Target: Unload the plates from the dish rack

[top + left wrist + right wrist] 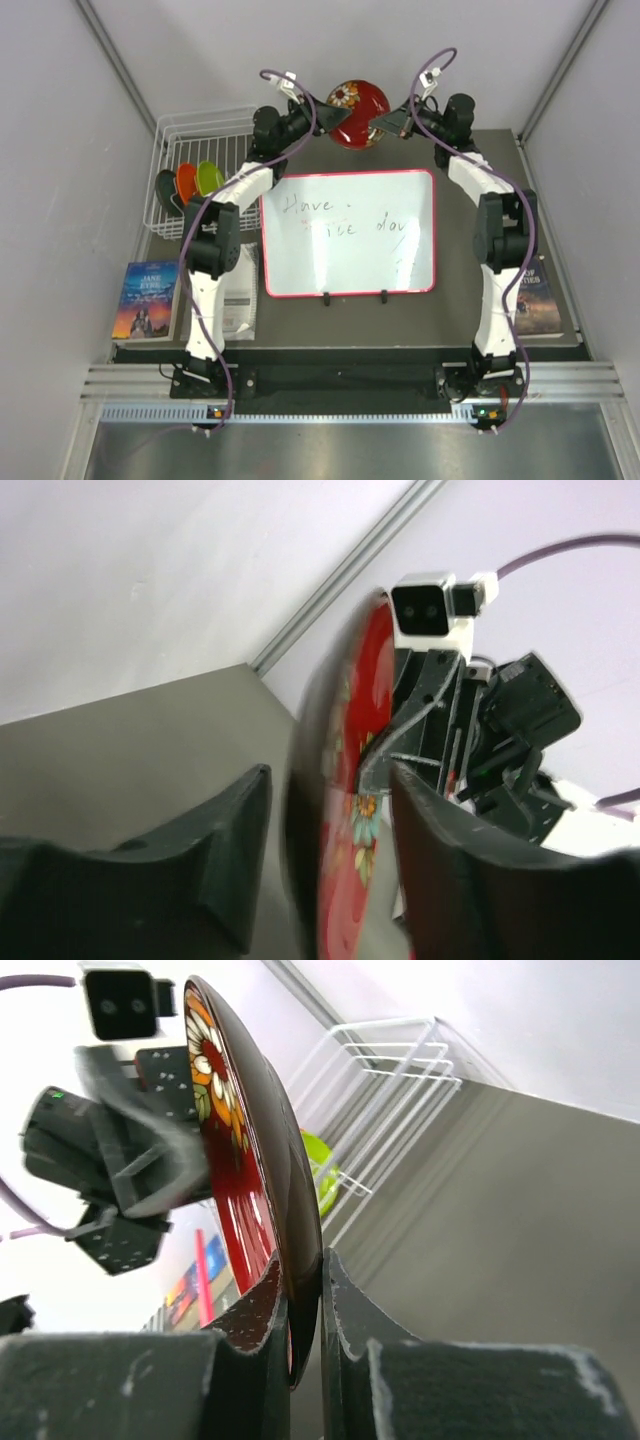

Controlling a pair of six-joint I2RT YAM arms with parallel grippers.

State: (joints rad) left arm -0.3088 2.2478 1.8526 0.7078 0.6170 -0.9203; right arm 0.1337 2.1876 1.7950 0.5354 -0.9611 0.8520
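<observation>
The red plate (357,105) with pale flower markings is held on edge above the table's far middle. My right gripper (382,122) is shut on its rim; in the right wrist view the rim (255,1160) sits pinched between both pads of the gripper (320,1305). My left gripper (333,116) is at the plate's left side; its jaws (330,860) stand open around the blurred plate (350,810), with gaps on both sides. The white wire dish rack (200,140) at far left holds teal (167,188), orange (186,180) and lime green (209,177) plates upright.
A whiteboard (348,232) with handwriting lies in the table's middle. A book (147,298) and a paper booklet (238,300) lie at near left, another book (535,300) at near right. Grey walls close in on both sides and behind.
</observation>
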